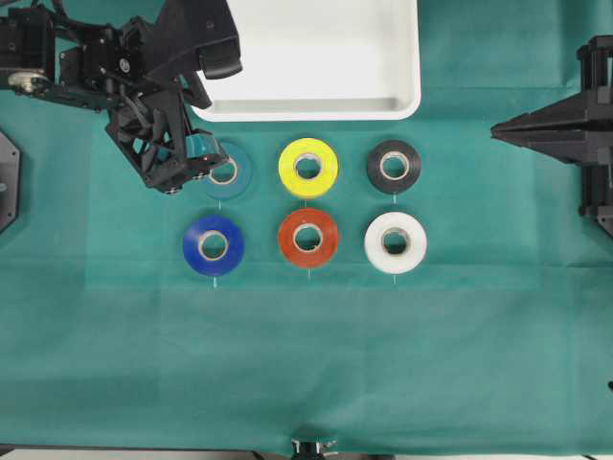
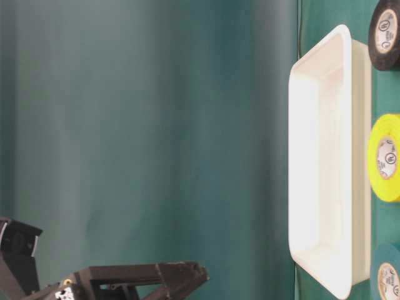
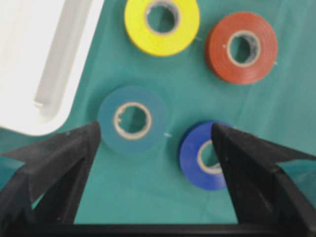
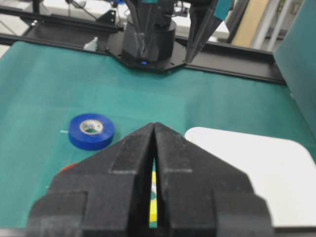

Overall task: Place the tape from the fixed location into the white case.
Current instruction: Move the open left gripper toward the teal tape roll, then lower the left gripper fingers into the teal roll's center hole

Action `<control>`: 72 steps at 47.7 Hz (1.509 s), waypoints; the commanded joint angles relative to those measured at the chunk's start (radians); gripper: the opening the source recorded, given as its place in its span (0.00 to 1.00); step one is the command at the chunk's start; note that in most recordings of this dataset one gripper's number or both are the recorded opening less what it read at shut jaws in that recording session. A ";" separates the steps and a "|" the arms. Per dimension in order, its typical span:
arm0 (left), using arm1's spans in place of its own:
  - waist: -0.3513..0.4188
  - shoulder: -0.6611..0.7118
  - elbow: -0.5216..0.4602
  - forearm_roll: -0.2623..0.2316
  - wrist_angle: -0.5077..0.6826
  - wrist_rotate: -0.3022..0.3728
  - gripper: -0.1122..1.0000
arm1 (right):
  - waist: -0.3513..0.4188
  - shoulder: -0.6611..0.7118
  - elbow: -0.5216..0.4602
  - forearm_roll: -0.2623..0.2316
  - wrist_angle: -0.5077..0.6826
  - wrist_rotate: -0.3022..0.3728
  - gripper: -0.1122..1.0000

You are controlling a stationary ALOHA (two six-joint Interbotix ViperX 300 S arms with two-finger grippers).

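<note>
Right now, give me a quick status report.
Left gripper open above the tape. Right gripper shut, parked. Tape flat on cloth, white case empty. Nothing blocking.

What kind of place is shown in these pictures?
Probably a robotics lab bench set up for testing: a green cloth covers the table, six tape rolls lie in a neat grid beside a white case, and a rail-mounted arm base stands behind.

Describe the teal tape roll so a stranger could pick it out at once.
Find the white case at the table's far edge; two rows of three rolls lie before it. The tape is leftmost in the nearer-to-case row, beside the yellow roll, above the dark-blue roll. Only it is dull blue-green, nearly matching the cloth.
</note>
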 commanded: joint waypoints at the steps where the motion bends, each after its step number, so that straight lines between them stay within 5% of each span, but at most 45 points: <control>1: 0.002 -0.009 -0.041 0.002 0.020 0.002 0.98 | 0.000 0.006 -0.031 0.000 -0.005 0.002 0.10; 50: 0.002 -0.008 -0.038 0.003 0.028 0.002 0.98 | 0.000 0.006 -0.031 -0.002 -0.003 0.002 0.10; 72: 0.002 0.032 0.034 0.005 -0.057 0.000 0.98 | 0.000 0.008 -0.031 -0.002 -0.003 0.002 0.10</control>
